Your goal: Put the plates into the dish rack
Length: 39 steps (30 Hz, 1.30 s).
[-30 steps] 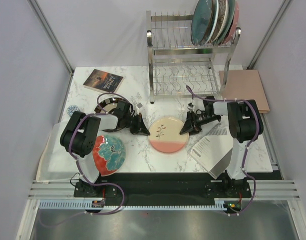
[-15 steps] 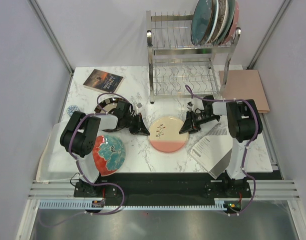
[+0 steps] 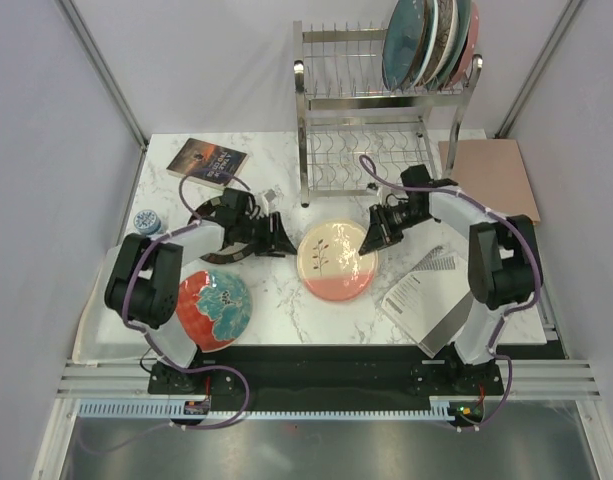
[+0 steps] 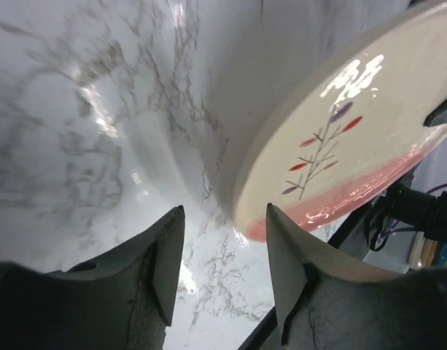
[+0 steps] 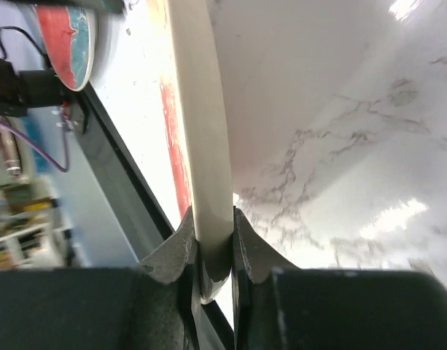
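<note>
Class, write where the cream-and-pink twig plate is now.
In the top view the cream-and-pink plate is mid-table, in front of the dish rack, its right rim pinched by the right gripper, with the open left gripper just off its left edge.

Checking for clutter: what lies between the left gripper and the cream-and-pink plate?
Only bare marble table. The left wrist view shows the open left gripper close by the rim of the cream-and-pink plate.
</note>
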### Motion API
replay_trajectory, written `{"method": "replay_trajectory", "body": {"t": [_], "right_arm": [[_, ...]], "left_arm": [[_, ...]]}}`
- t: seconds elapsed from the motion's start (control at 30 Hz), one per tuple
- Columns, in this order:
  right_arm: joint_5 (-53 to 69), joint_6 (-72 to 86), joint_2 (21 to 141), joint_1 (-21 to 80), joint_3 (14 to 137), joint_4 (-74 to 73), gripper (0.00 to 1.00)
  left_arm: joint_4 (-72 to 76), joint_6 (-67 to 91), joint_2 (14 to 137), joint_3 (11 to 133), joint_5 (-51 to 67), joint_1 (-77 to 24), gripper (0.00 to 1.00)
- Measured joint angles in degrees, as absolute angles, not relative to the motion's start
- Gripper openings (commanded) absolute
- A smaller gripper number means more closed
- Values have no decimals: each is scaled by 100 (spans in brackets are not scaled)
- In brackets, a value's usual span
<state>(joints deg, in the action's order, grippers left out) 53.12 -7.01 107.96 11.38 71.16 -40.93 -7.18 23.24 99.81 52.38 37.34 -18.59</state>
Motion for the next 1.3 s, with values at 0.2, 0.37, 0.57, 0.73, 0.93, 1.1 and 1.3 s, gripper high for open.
{"method": "replay_trajectory", "body": {"t": [0.2, 0.37, 0.57, 0.73, 0.93, 1.1, 1.3], "right_arm": [[4593, -1249, 9800, 1096, 8407, -5411, 0], [4558, -1264, 9496, 1096, 10200, -6007, 0], [4375, -545, 9389, 1208, 12237, -5297, 0], [3286, 388, 8991, 1282, 12359, -3640, 0], [-255, 412, 8980, 2139, 12130, -1732, 0], [-2062, -34, 9559, 2805, 12376, -816, 0], [-3492, -320, 10368, 2958, 12940, -631, 0]], "left_arm": [[-1197, 1557, 8781, 5778, 3334, -993, 68], [-1160, 1096, 7826, 6012, 2477, -886, 80], [-1127, 1125, 7918, 6027, 1680, -913, 77], [-1074, 1304, 8128, 5988, 1492, -913, 77], [-797, 1575, 8123, 5791, 1514, -913, 77], [-683, 1806, 8014, 5382, 1564, -915, 78], [-607, 2156, 7686, 4818, 1627, -1076, 78]]}}
